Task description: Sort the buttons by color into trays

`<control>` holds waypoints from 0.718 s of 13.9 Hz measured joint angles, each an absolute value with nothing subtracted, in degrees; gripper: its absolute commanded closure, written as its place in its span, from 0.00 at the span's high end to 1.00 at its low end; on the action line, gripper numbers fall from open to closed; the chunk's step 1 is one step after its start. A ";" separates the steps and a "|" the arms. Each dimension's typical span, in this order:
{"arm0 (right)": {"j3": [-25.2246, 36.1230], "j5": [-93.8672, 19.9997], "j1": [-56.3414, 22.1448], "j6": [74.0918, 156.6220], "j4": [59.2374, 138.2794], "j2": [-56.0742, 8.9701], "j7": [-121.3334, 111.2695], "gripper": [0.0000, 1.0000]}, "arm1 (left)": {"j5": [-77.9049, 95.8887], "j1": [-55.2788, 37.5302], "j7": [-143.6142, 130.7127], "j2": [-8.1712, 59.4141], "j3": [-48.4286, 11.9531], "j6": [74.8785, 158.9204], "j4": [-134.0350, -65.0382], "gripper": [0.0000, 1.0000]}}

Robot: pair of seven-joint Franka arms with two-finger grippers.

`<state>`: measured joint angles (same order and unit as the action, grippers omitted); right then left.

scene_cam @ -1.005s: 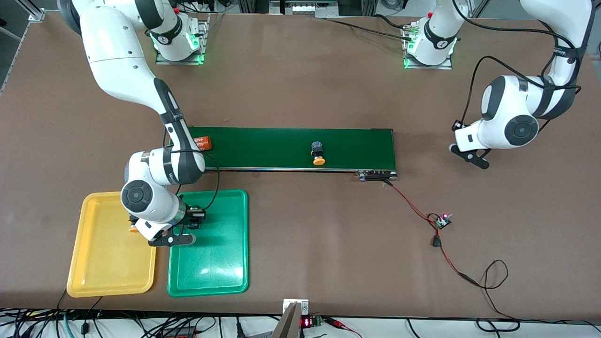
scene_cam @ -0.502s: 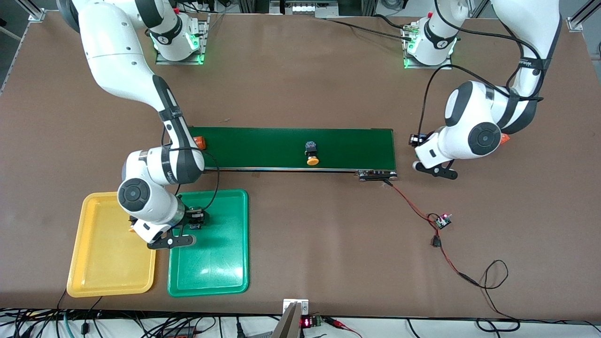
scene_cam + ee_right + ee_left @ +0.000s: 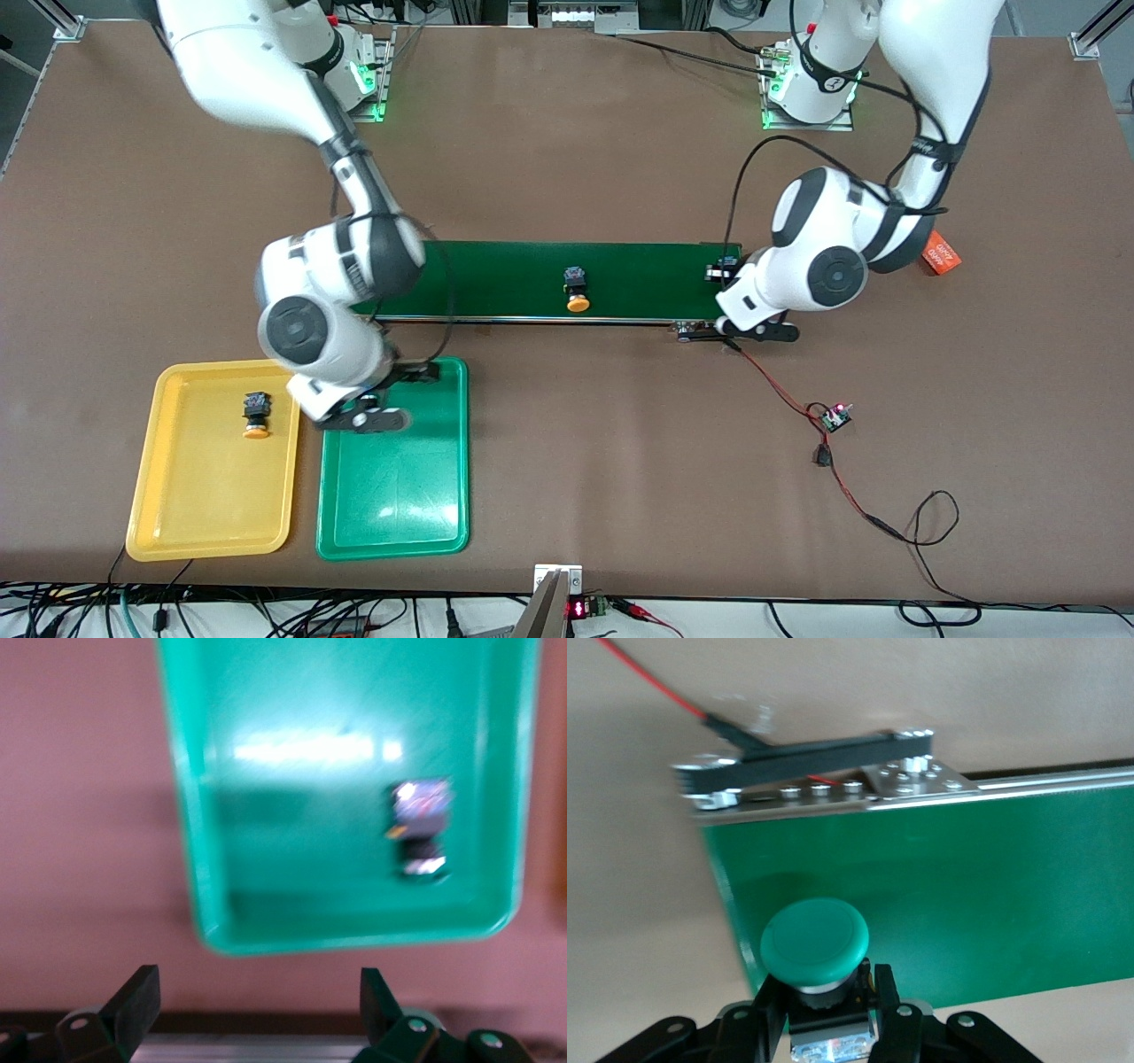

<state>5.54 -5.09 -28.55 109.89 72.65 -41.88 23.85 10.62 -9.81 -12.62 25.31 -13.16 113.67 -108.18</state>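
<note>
1. Yellow plastic comes first: with the table (image 3: 567,133) read as a dial and 12 at the robots' bases, the yellow tray (image 3: 204,496) lies at 8 o'clock, close to the front camera's edge.
2. At the tray's own 1 o'clock sits the first yellow button (image 3: 256,415), cap pointing to 6.
3. Just beside it, at 7 o'clock of the table, lies the green tray (image 3: 399,496). The right wrist view shows a dark-bodied button (image 3: 419,837) lying in it; its cap colour cannot be made out.
4. The right gripper (image 3: 363,418) hangs over the green tray's 12 o'clock end, fingers spread wide and empty.
5. At 4 o'clock, a small circuit board (image 3: 835,416) rests on red-black wires (image 3: 780,390).
6. Across the middle runs the dark-green conveyor belt (image 3: 496,275). The second yellow button (image 3: 576,291) lies on it near its centre, cap to 6.
7. Over the belt's 3 o'clock end is the left gripper (image 3: 753,330), clamped on the body of the green button (image 3: 815,943), cap out in front of the fingers.
8. An orange cylinder (image 3: 941,254) lies on the table at 3 o'clock, farther from the front camera than the circuit board.
</note>
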 measured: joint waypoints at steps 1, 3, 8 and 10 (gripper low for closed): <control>5.49 -5.08 -31.23 109.02 72.65 -41.61 27.26 1.00 | 10.75 -10.07 -12.82 26.10 -13.88 113.86 -108.10 1.00; 5.50 -5.08 -35.87 108.18 72.67 -41.48 31.85 1.00 | 10.78 -10.23 -13.19 26.77 -14.96 114.04 -107.94 1.00; 5.44 -5.08 -42.33 107.30 72.84 -41.48 37.15 1.00 | 10.78 -7.94 -13.37 22.66 -13.90 111.54 -105.55 1.00; 5.43 -5.17 -43.74 106.99 73.01 -41.48 38.59 1.00 | 10.77 -6.54 -13.36 19.24 -10.79 108.97 -105.39 1.00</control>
